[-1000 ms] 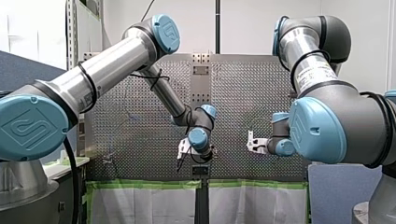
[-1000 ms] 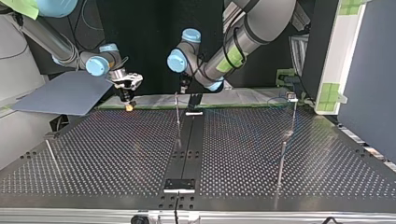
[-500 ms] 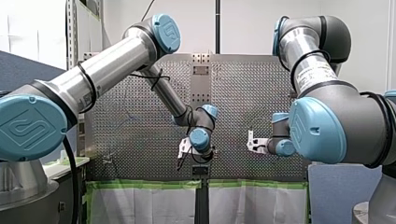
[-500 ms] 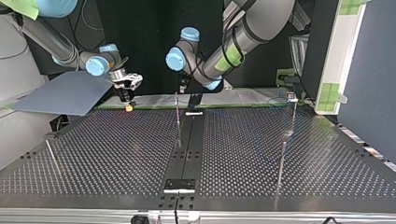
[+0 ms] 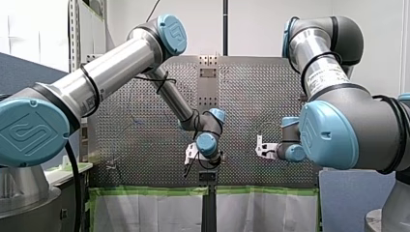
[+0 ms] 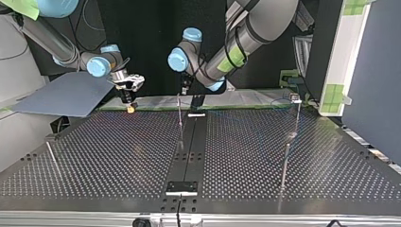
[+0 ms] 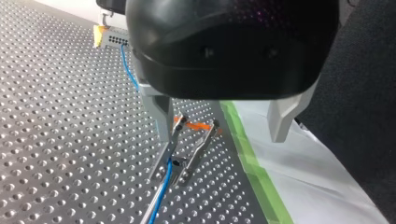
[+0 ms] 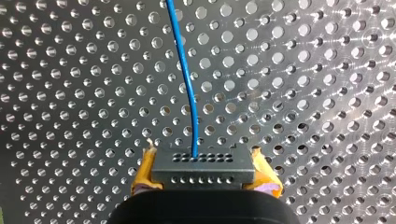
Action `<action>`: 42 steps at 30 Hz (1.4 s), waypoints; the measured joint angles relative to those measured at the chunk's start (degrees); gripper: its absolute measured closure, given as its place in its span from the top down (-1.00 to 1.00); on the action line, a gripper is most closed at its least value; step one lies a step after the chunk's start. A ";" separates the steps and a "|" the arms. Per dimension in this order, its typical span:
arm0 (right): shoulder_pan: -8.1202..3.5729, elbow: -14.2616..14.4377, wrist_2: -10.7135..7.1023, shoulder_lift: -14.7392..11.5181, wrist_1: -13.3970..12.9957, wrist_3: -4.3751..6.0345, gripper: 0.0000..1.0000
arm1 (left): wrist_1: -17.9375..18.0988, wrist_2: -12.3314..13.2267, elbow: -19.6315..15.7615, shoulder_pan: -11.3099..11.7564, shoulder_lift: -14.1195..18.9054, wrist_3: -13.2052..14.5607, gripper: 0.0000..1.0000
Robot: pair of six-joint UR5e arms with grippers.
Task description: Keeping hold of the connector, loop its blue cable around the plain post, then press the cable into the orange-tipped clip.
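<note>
my right gripper point(image 8: 204, 176) pinches the connector point(image 8: 201, 164) between its yellow pads point(image 8: 144, 175), so that part of the task holds. my left gripper point(image 7: 220, 136) hangs spread over the orange-tipped clip point(image 7: 202, 143). the blue cable point(image 7: 161, 193) passes the clip's foot (seated or not, i cannot tell), so pressing likely remains. only the left wrist view shows the clip. no view makes a loop round the plain post clear.

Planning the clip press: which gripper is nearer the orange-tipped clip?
Left. My left gripper, open, hangs right over the clip; my right gripper holds the connector well beyond it.
</note>
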 joint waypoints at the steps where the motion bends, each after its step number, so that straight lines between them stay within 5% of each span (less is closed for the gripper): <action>1: 0.00 0.00 0.00 0.00 -0.01 0.00 -0.79 | 0.04 0.00 0.00 0.00 -0.01 -0.02 1.00; 30: 0.00 -0.01 0.00 0.01 -0.11 0.01 -0.79 | -0.01 -1.43 -0.19 -0.47 0.03 0.89 1.00; 42: 0.01 -0.03 -0.09 0.01 0.09 0.00 -0.79 | 3.90 -3.33 -6.40 -2.21 4.04 1.89 1.00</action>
